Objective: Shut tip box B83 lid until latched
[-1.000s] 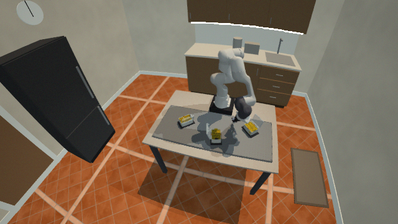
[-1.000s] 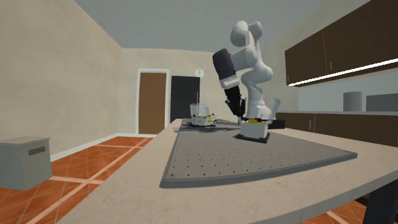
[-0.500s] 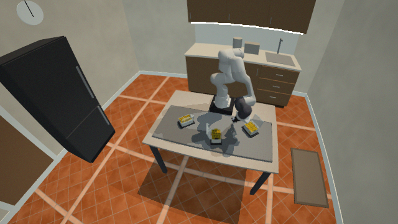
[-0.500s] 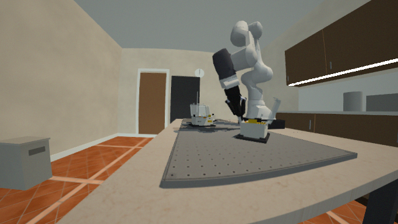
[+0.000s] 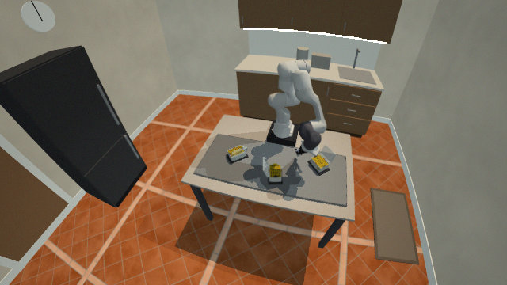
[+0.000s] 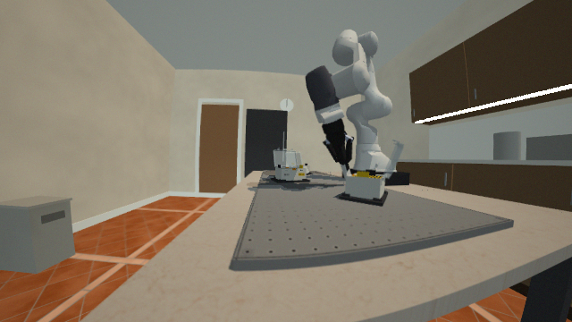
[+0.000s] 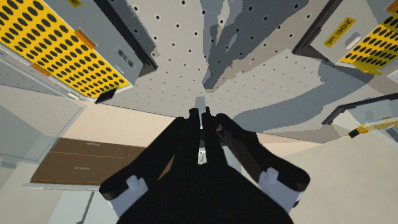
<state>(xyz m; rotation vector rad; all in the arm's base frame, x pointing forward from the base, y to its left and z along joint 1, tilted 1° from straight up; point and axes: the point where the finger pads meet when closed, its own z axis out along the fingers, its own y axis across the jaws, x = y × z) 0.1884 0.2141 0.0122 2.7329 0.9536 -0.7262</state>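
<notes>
Black gripper [image 7: 201,114] with fingers pressed together and nothing between them, poised over the perforated grey mat [image 6: 313,224] beside a tip box [image 5: 319,163].

That white box with its yellow, hole-dotted insert and clear raised lid [image 5: 328,153] sits at the mat's 3 o'clock in the top view, the gripper at the box's 10 o'clock. A second box [image 5: 275,172] stands at the centre of the mat, a third [image 5: 237,152] at 9 o'clock. The wrist view shows a yellow sticker [image 7: 340,34] that seems to read "200"; the white ID stickers are too blurred to read, so which box is B83 cannot be told. The mat lies on a smooth beige table [image 5: 277,206] over orange tiled floor [image 5: 119,245], with brown cabinets [image 5: 317,16] and a black fridge [image 5: 67,119].
</notes>
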